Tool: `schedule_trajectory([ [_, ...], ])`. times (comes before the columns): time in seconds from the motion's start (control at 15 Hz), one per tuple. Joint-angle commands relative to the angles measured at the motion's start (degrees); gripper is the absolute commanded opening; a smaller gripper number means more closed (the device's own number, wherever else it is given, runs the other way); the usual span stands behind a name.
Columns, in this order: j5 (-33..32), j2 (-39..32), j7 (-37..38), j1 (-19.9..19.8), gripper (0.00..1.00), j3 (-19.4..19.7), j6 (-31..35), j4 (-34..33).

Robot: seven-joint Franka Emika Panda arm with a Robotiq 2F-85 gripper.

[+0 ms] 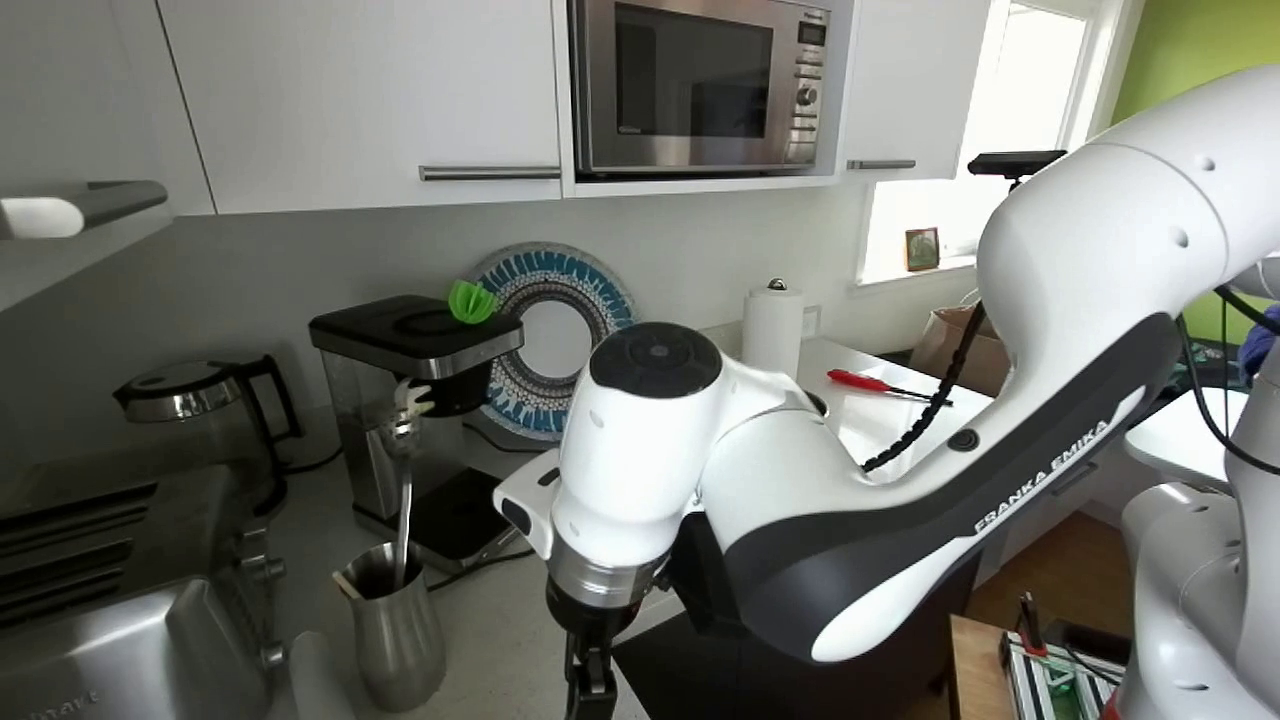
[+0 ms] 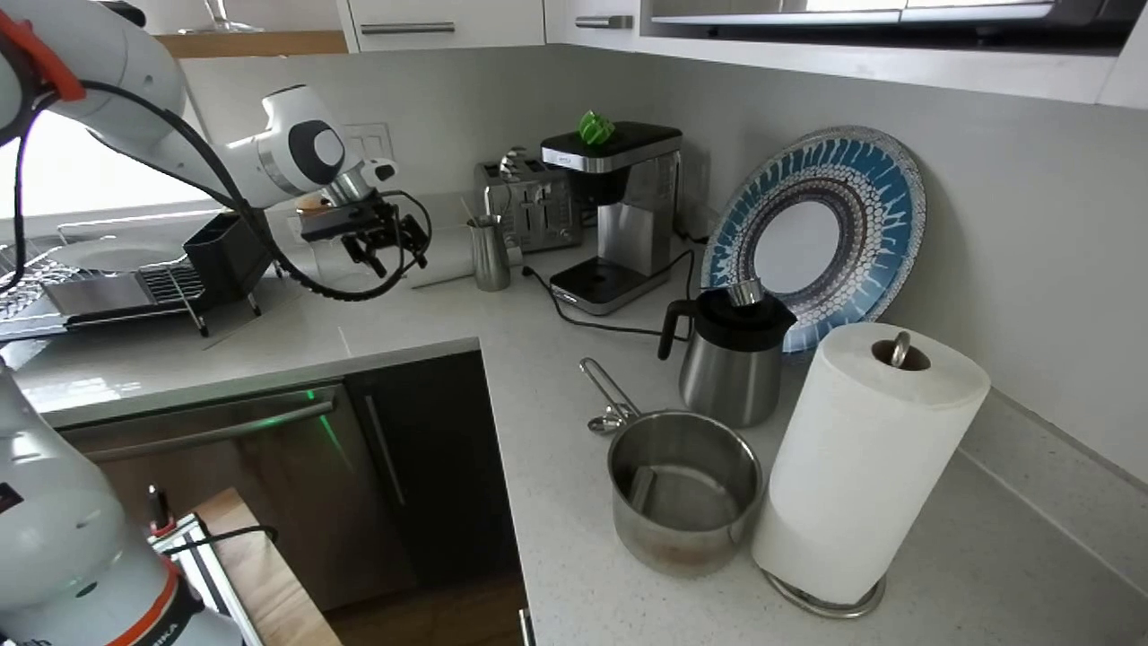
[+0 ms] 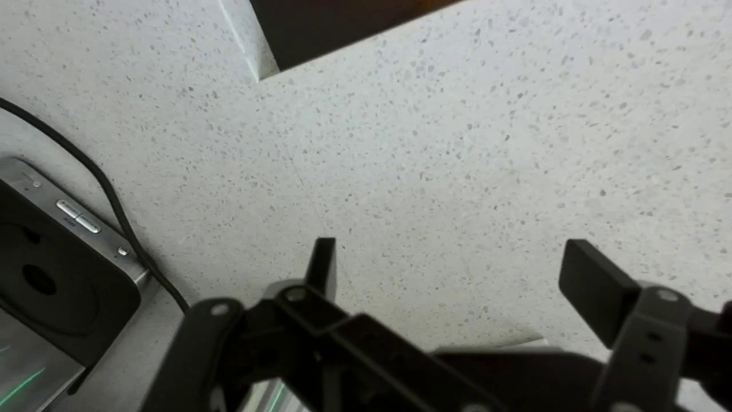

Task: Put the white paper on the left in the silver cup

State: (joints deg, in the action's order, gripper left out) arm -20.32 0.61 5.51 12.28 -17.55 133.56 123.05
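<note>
Two jaws stand spread above the worktop (image 3: 429,200), near the silver cup (image 1: 402,645); the white paper (image 1: 317,680) lies just beside that cup, which holds utensils (image 1: 405,515).

Softly gleaming steel cup (image 1: 398,640), matt paper towel roll (image 2: 863,471), smooth, glossy counter (image 2: 560,493)

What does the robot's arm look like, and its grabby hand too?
The arm is mostly white and rounded, with a dark panel, FRANKA EMIKA lettering, a bumpy black cable and a silver ring near its end. The gripper is black, with two blocky fingers.
</note>
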Motion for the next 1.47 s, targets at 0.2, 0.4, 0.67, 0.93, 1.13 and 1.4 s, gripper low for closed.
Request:
schedule_trajectory([
  [0.2, -15.35, -12.88, 9.03, 5.39, 1.00, 1.17, 0.22, -8.92],
  [0.4, -19.22, -16.77, 12.10, 8.35, 1.00, 1.73, 3.28, -12.94],
  [0.67, -16.07, -16.07, 9.78, 9.03, 1.00, 2.12, 5.71, -12.18],
  [0.93, -21.82, -19.63, 16.68, 11.53, 1.00, 5.18, 5.25, -15.56],
  [1.13, -23.43, -22.41, 17.12, 12.77, 1.00, 6.07, 4.24, -18.07],
  [1.4, -22.37, -25.90, 14.71, 14.34, 1.00, 6.25, 2.75, -21.84],
])
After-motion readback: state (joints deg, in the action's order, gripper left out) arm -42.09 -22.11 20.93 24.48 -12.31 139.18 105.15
